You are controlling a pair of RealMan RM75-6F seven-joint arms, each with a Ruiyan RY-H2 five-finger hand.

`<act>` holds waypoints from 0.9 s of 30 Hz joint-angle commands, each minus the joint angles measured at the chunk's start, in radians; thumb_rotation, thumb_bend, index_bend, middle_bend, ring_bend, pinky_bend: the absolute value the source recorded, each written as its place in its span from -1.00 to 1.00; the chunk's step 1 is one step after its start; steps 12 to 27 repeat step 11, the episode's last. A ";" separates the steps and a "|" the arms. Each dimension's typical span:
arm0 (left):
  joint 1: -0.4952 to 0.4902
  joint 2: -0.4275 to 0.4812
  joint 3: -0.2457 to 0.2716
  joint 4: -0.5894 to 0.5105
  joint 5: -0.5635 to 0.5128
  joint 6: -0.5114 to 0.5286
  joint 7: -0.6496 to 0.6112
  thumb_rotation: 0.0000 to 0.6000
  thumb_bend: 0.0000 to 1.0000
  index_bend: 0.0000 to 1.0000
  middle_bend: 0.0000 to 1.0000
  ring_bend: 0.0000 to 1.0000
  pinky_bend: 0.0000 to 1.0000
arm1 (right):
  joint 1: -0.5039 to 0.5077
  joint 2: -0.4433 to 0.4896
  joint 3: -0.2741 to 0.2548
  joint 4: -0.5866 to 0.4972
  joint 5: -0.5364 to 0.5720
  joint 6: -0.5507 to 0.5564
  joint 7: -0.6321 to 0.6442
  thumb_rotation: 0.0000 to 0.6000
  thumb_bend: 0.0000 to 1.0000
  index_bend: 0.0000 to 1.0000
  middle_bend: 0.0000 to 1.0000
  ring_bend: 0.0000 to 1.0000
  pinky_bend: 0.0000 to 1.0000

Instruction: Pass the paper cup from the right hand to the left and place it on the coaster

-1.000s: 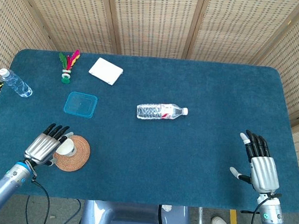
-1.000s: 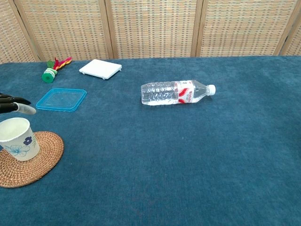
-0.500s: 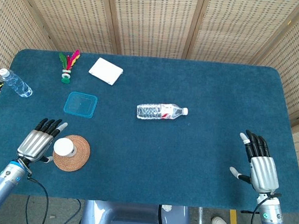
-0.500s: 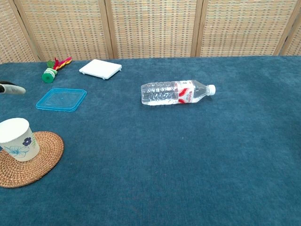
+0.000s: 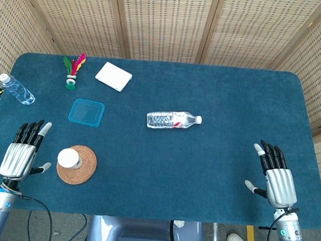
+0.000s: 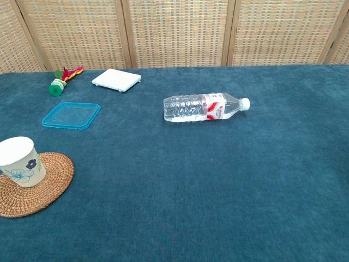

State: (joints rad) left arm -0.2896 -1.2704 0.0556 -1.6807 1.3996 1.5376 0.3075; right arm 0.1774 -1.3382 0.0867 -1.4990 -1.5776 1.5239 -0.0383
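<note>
Since the earlier frames, the left hand point(image 5: 19, 157) has let go of the cup point(image 5: 68, 158) and drawn back to the left; it is now held above the table point(image 5: 212, 168) with fingers spread, holding nothing, well clear of the cup. The chest view no longer shows it.

The cup stands upright on the coaster point(image 5: 84, 169), toward the coaster's left edge rather than its centre. In the chest view its base sits fully on the woven surface, with a blue flower print facing the camera. Judged from this, the placement is complete and the step in hand is the retreat.

To finish well:
- Move the left hand away from the cup, not across it; a light paper cup set near the coaster's edge would likely tip at a brush.
- Leave the right hand point(image 5: 277, 181) where it is. It hovers near the right front edge of the table, fingers apart and empty, well apart from everything.

Other things on the table:
- A blue lid point(image 5: 86, 112) lies flat just beyond the coaster.
- A water bottle point(image 5: 173, 120) lies on its side near the table's centre, cap to the right.
- A white box point(image 5: 113, 76) and a feathered shuttlecock point(image 5: 72, 70) sit toward the far left.
- A second bottle point(image 5: 16, 89) lies at the left edge, beyond the left hand.

Nothing stands between either hand and its resting place. The cup and its coaster are the nearest things to the left hand.
</note>
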 commanded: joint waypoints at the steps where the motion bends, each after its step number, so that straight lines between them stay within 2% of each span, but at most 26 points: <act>1: 0.037 -0.013 0.008 -0.006 0.047 0.044 0.033 1.00 -0.99 -1.00 -1.00 -1.00 -1.00 | 0.000 -0.002 0.000 0.000 -0.002 0.002 -0.007 1.00 -0.83 -1.00 -1.00 -1.00 -1.00; 11: 0.095 -0.004 0.019 -0.005 0.094 0.080 0.022 1.00 -0.99 -1.00 -1.00 -1.00 -1.00 | -0.004 0.002 -0.001 -0.014 -0.022 0.023 -0.031 1.00 -0.83 -1.00 -1.00 -1.00 -1.00; 27: 0.095 -0.004 0.019 -0.005 0.094 0.080 0.022 1.00 -0.99 -1.00 -1.00 -1.00 -1.00 | -0.004 0.002 -0.001 -0.014 -0.022 0.023 -0.031 1.00 -0.83 -1.00 -1.00 -1.00 -1.00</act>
